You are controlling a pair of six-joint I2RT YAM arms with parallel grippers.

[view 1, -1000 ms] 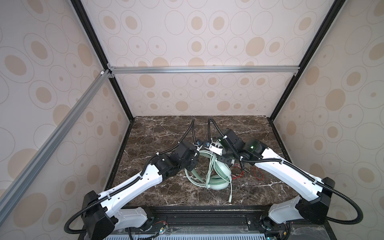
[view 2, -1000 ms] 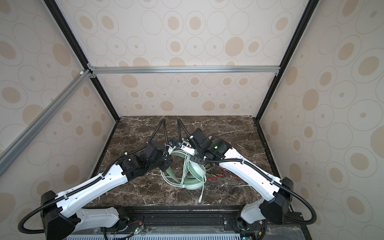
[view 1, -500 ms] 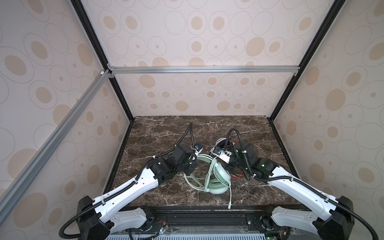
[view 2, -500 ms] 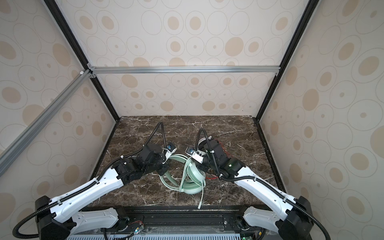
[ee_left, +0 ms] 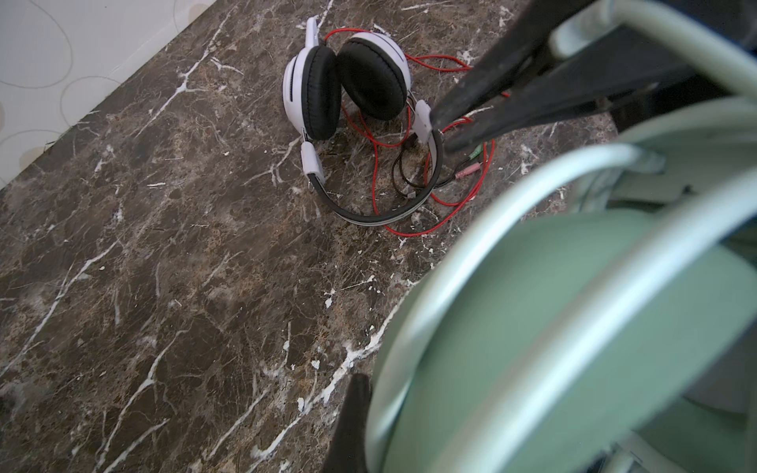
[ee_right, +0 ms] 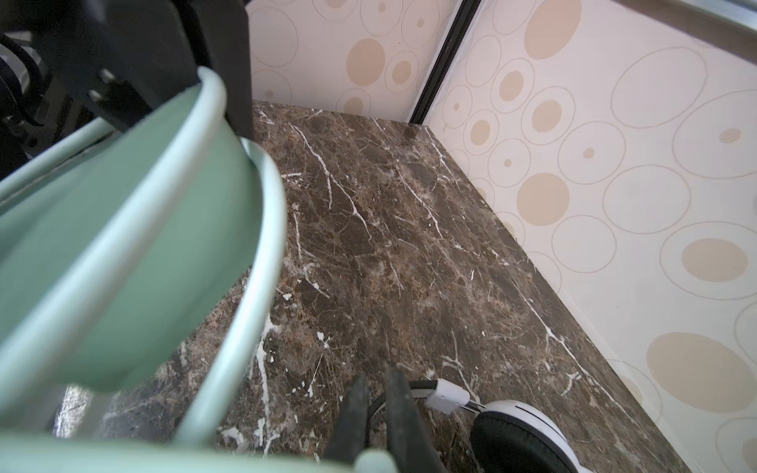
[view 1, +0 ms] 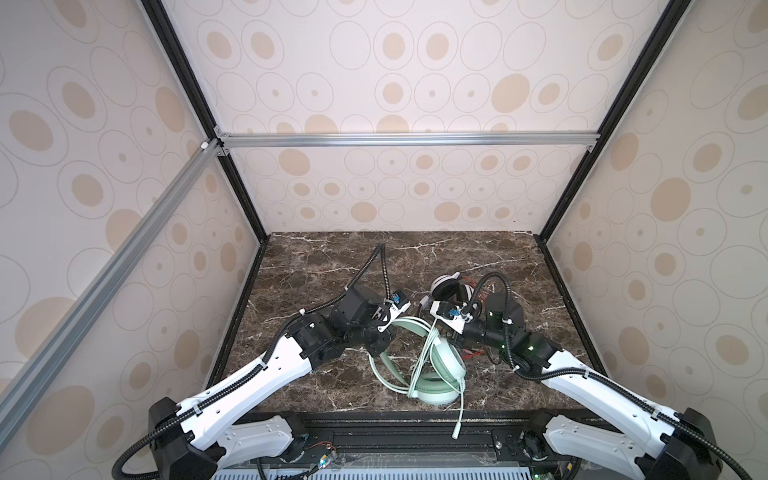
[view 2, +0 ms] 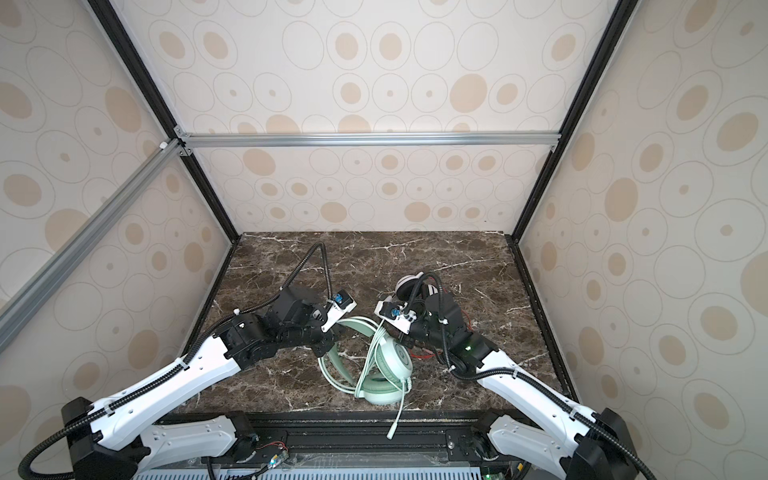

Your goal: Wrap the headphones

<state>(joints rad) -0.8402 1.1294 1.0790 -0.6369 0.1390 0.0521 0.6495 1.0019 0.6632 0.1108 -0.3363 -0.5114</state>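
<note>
While the left claw [view 1: 379, 347] grips the mint-green headset [view 1: 446, 362], the right claw [ee_right: 377, 383] pinches its pale green cable [view 1: 421, 361].

The right claw [ee_right: 377, 383] draws the mint headset's [view 1: 446, 361] pale cable [view 1: 422, 365] back toward the near right, baring the white headset [view 1: 446, 286].

The mint-green headset [view 1: 442, 368] was held above the marble table [view 1: 332, 257]. The left gripper [view 1: 386, 332] held its headband from the left side. The right gripper [view 1: 444, 332] pinched the pale green cable [view 1: 423, 359] just behind this headset, and the white-and-black headset [view 1: 444, 286] lay farther behind it.
</note>
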